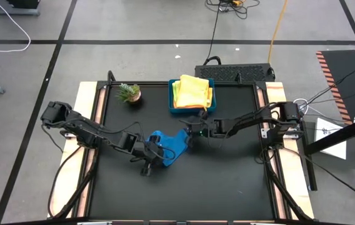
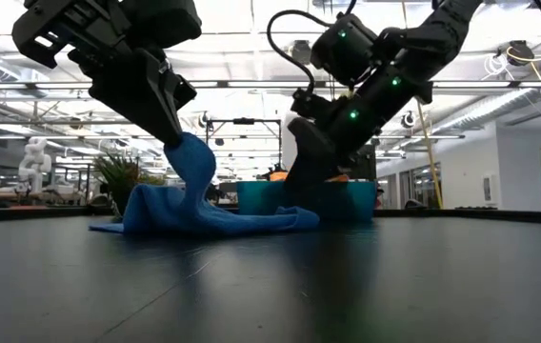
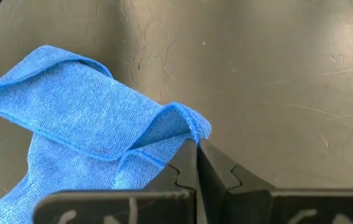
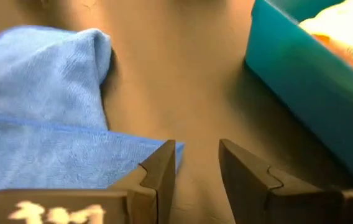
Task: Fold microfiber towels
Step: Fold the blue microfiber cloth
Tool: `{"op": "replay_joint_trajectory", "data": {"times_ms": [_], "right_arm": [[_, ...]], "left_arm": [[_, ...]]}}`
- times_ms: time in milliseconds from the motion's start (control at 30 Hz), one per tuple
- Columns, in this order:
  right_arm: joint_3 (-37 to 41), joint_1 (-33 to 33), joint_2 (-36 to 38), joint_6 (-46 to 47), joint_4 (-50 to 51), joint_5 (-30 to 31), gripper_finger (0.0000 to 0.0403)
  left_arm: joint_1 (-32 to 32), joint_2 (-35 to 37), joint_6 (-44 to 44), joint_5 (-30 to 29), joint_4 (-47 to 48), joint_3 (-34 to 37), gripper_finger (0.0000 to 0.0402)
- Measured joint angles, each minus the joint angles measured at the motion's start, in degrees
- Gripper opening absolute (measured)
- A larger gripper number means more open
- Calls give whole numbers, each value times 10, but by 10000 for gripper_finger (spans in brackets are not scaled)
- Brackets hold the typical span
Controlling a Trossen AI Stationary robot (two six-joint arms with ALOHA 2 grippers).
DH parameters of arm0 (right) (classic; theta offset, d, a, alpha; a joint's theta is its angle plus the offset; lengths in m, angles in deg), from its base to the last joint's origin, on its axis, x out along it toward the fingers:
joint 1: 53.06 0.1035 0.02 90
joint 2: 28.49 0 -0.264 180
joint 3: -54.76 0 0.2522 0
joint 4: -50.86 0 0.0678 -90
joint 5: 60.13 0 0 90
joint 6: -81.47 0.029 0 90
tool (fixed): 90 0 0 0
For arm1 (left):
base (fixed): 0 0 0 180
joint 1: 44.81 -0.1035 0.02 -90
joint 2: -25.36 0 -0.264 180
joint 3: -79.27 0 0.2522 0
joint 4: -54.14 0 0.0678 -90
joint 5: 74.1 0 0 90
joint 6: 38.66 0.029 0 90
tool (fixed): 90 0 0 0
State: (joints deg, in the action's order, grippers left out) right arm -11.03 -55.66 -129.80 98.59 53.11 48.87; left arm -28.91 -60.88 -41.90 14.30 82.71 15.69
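Blue towel [image 1: 168, 146] sits mid-table, one corner pinched and lifted by my left gripper [image 3: 196, 144], its free edge just beside my right gripper [image 4: 196, 158], fingers parted and empty, nearer the tray [image 1: 172, 107].

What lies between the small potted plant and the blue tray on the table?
Only bare black tabletop separates the potted plant from the blue tray, as the high view shows.

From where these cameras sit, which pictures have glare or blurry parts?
Low view: ceiling lights shine behind, the arms are dark shapes, and the glossy table mirrors the blue towel. Right wrist view: the tray and its yellow cloth are soft and overbright. Left wrist view: sharp, with scratches catching light.
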Motion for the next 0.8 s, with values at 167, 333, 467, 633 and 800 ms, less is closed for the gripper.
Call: {"op": "replay_joint_trajectory", "data": {"times_ms": [167,333,467,633,800], "right_arm": [[0,-4,-14,41,-5,-31,117],[0,-9,-38,65,-27,-73,117],[0,-9,-49,68,-44,-88,117],[0,-11,-49,71,-45,-87,117],[0,-20,-54,71,-41,-87,117]], "left_arm": [[0,0,2,0,-1,0,15],[0,0,8,0,-6,0,7],[0,0,14,0,-5,0,8],[0,0,17,0,-5,0,19],[0,0,27,0,-5,0,5]]}}
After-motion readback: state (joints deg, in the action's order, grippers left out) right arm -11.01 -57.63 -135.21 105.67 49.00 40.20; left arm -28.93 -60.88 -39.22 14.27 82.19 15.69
